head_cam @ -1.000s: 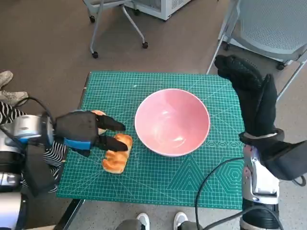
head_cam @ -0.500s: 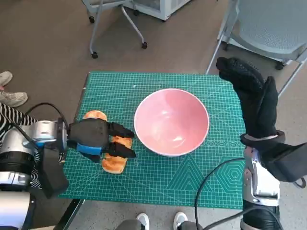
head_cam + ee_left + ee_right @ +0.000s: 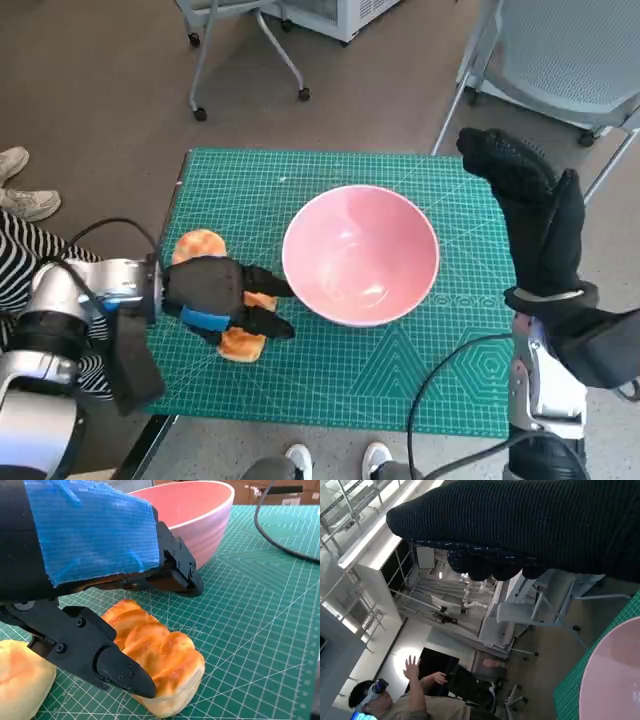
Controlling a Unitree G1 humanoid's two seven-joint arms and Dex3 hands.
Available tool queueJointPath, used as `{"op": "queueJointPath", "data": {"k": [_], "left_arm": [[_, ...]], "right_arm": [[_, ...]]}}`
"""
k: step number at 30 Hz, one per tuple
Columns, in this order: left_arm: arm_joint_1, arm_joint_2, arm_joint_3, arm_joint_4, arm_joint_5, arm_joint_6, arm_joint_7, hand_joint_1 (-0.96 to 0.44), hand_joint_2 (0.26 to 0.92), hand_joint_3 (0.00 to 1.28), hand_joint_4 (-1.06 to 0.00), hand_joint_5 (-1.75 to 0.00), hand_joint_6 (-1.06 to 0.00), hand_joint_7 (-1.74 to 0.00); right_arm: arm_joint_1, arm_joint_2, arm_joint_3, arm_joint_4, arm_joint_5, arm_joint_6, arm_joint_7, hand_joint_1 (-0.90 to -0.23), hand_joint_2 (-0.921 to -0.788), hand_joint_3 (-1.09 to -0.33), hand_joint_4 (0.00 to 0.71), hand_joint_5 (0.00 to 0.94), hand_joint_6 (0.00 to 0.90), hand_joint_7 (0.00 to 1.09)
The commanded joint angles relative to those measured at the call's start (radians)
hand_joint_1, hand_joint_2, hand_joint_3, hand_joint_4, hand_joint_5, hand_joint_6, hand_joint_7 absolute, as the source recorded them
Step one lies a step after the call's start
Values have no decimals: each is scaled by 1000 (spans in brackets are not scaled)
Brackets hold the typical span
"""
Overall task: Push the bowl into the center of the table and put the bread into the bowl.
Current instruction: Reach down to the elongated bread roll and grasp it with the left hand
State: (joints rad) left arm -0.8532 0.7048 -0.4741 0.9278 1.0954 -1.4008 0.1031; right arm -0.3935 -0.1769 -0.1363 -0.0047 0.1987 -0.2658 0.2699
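Item: wide pink ceramic bowl [image 3: 360, 254], near mid-tabletop. Golden pull-apart bread loaf [image 3: 155, 655], just beside the bowl, my left hand [image 3: 215, 293] straddling it, fingers not yet closed. My right hand [image 3: 535, 210] raised, spread, holding nothing. Step: grasping bread; next, close and lift. No legible writing.

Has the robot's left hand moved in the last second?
Yes. The left robot hand moved down over the bread and closer to the pink bowl.
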Motion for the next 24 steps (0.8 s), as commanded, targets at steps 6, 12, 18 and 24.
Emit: {"op": "queueJointPath", "data": {"k": [6,12,18,24], "left_arm": [[-58,-19,-223,43,219,153,234,-130,820,17,-518,-45,-602,-52],[-100,-31,-340,96,288,232,346,-16,904,89,-678,-76,-711,-120],[-126,-42,-427,138,321,301,432,-44,919,226,-565,-1004,-461,-1344],[-141,-39,-469,162,296,314,449,-6,920,170,-587,-1137,-514,-1379]], "right_arm": [[39,-4,-8,-11,-2,12,-16,-744,-921,-688,237,8,67,596],[44,-3,-12,-11,-2,6,-19,-742,-921,-689,234,6,69,592],[50,0,-11,-17,-5,8,-22,-741,-921,-688,229,2,70,588],[51,1,-12,-17,-4,7,-24,-742,-921,-688,220,0,71,586]]}}
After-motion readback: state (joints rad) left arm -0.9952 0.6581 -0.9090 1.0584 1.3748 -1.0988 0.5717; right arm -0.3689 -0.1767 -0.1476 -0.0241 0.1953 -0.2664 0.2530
